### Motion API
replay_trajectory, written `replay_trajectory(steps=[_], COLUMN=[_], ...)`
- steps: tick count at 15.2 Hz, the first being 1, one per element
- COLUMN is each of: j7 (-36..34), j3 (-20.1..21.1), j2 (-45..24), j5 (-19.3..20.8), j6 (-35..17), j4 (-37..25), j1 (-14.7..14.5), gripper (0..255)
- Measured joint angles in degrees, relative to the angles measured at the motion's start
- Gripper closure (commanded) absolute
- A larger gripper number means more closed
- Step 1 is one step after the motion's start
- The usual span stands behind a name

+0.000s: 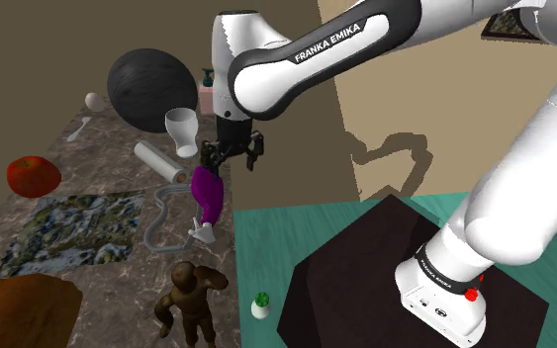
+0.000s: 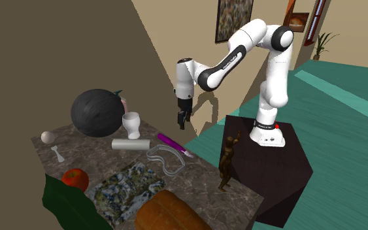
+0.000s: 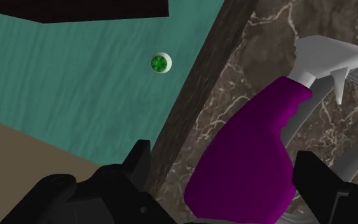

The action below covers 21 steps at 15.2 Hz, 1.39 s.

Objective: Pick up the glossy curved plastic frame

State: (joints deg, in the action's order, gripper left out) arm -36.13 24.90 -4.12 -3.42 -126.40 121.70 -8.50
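Glossy curved frame (image 2: 170,164), pale grey, lying flat.
It is a thin, wavy open loop with nothing inside it, lying just beside the purple spray bottle (image 2: 172,142), with its rim close by that bottle's white nozzle.

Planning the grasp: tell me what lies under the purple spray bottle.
It lies on the marbled counter. The grey curved frame passes behind the spray bottle by its neck; how far underneath is covered.

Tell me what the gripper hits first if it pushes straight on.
Most likely the purple spray bottle lying on the marbled counter, between the open fingers of the gripper; the curved grey frame lies beside it.
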Motion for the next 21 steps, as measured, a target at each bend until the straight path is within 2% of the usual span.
replay_trajectory(steps=[6,15,21], j7=[-9.1,-16.6,-17.3], j3=[0.2,-3.0,-3.9], j2=[-13.9,-33.9,-38.3], j5=[7.5,14.6,15.8], j6=[-2.0,1.4,-0.5], j4=[-11.3,-34.2,-36.6], j1=[-4.8,-13.7,-15.0], gripper=[0,0,0])
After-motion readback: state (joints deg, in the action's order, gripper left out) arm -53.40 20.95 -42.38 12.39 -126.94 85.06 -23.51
